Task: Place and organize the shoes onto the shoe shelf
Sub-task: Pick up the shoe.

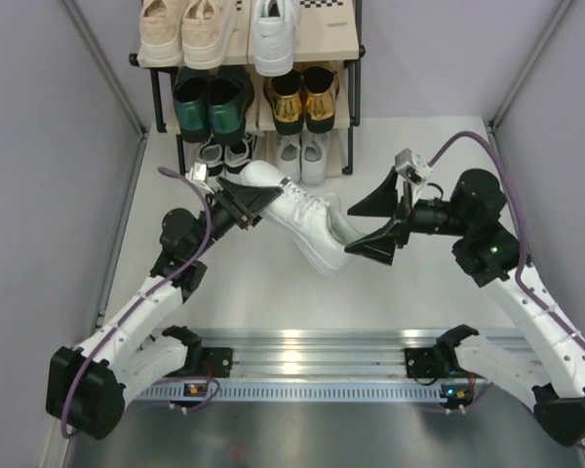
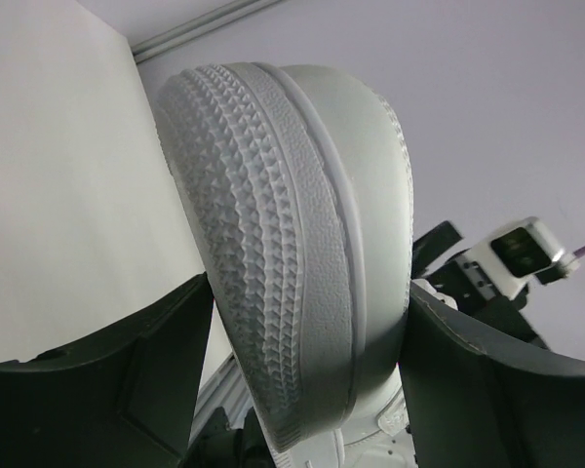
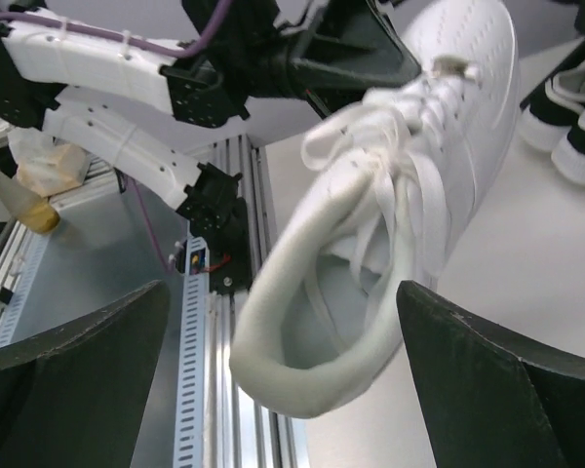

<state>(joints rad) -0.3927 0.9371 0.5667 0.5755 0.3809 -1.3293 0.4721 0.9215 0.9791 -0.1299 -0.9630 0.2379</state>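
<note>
A chunky white sneaker (image 1: 297, 216) hangs tilted above the floor in front of the shoe shelf (image 1: 343, 44). My left gripper (image 1: 246, 203) is shut on its toe. In the left wrist view the ribbed sole and toe cap (image 2: 292, 244) fill the gap between the two fingers. My right gripper (image 1: 351, 230) stands open around the heel. In the right wrist view the padded collar (image 3: 302, 380) sits between the wide-apart fingers without touching them. A matching white sneaker (image 1: 273, 39) stands on the top board.
The top board also holds beige sneakers (image 1: 183, 29). Green loafers (image 1: 210, 105) and gold loafers (image 1: 304, 97) sit on the middle board. Black-and-white sneakers (image 1: 224, 153) and white lace-ups (image 1: 302, 154) are at the bottom. Grey walls flank both sides, and a metal rail (image 1: 312, 356) runs along the near edge.
</note>
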